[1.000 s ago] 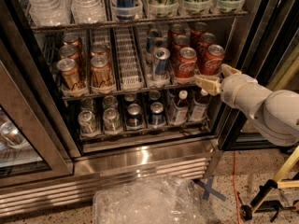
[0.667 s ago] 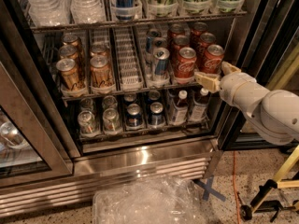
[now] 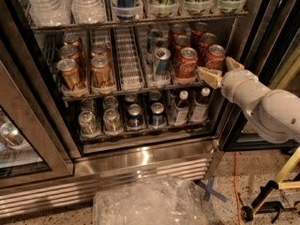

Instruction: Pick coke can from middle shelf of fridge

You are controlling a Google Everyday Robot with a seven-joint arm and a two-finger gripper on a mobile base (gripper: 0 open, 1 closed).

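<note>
Your gripper (image 3: 220, 70) sits at the right end of the middle shelf (image 3: 126, 91), at its front edge. Its two fingers are spread wide and carry nothing. One finger (image 3: 208, 77) lies low in front of the shelf edge. The other rises just right of the nearest coke can (image 3: 214, 56). I judge the can to be roughly bracketed but not clamped. I cannot tell whether either finger touches it.

Over the last second the gripper has crept a little up and in towards that can, and the white arm (image 3: 262, 107) has followed from the right. No can has shifted. You are therefore at the close of the approach, and the grasp itself is not yet made.

That coke can stands upright at the front right corner of the shelf. A second red can (image 3: 187, 62) is just beside it on the left, with more red cans behind. Closing the fingers calls for care that the low one does not catch the shelf edge.

White Coca-Cola script reads on the two front red cans. The blue-and-silver can (image 3: 161, 62) shows no writing I can make out, but the gold cans (image 3: 101, 71) towards the left end carry dark script. The fridge (image 3: 140, 159) base carries no lettering.
</note>
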